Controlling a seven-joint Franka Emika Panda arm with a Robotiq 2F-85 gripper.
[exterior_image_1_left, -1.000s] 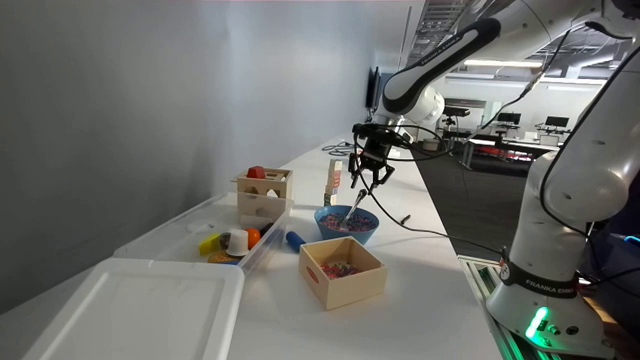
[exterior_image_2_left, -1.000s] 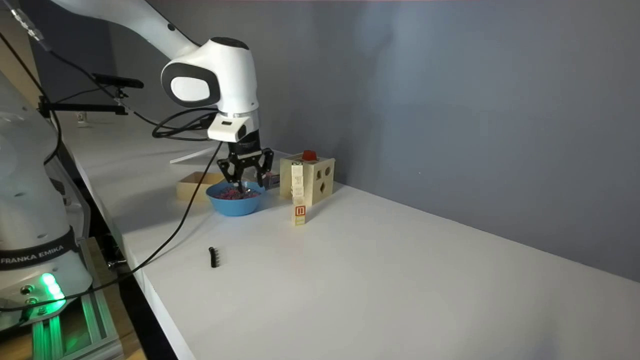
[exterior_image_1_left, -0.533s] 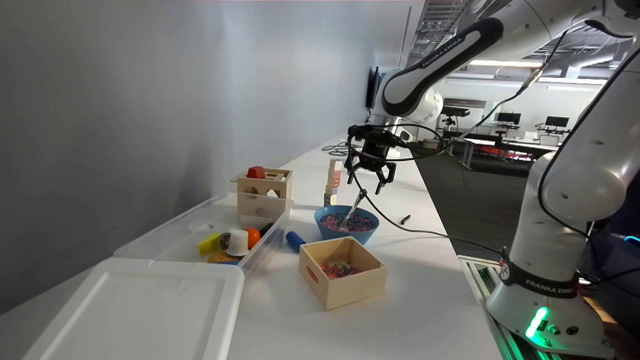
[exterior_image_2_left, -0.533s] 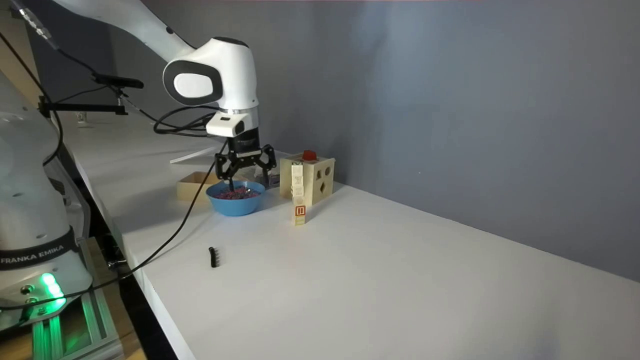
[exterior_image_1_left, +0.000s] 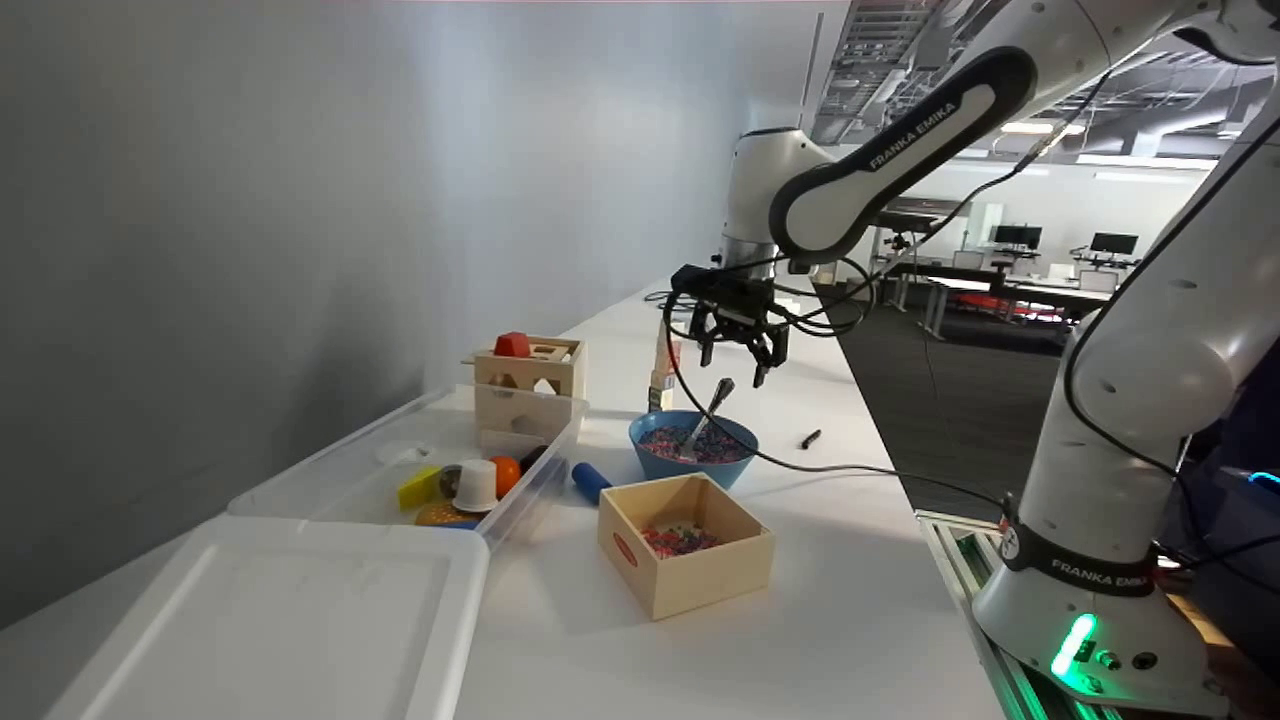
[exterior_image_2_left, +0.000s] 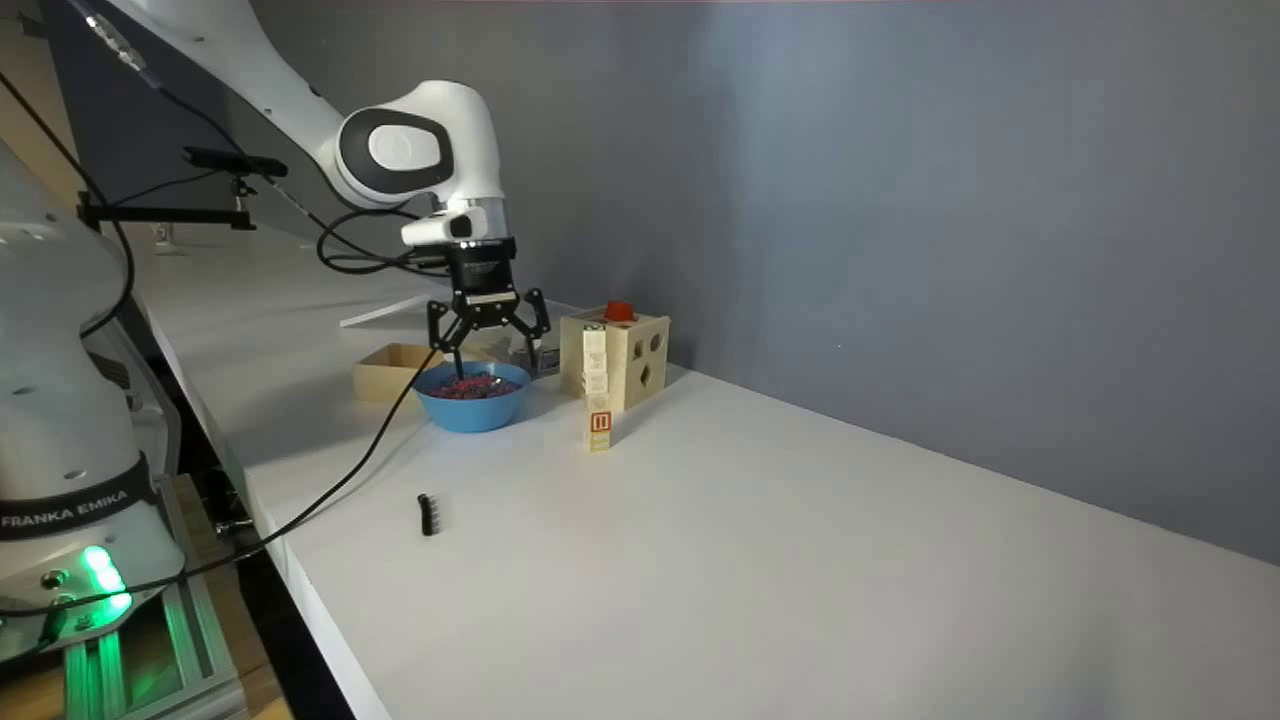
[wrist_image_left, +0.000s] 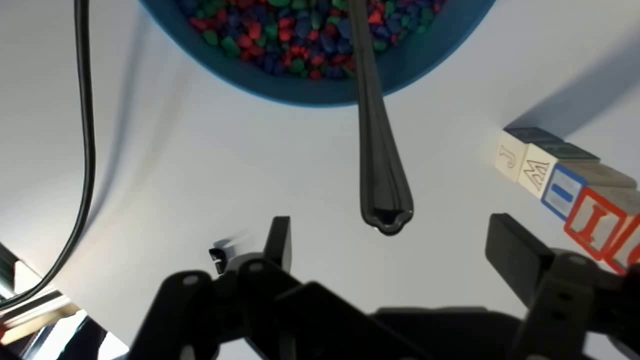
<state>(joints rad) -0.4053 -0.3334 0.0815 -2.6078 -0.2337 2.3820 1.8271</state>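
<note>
The gripper (wrist_image_left: 392, 245), spread and empty, hung near the end of a metal utensil (wrist_image_left: 371, 100) leaning in the blue bowl (wrist_image_left: 305, 92), between the robot-side and wall-side edges of the table (exterior_image_2_left: 800, 550). It looked like an approach (no contact showed); the next move apparently called for centring the fingers (wrist_image_left: 515, 255) astride the handle (wrist_image_left: 382, 175).

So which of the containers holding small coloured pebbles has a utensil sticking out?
The blue bowl: a metal utensil slants up over its rim toward the open gripper. No handle rises from the open-topped wooden box.
</note>
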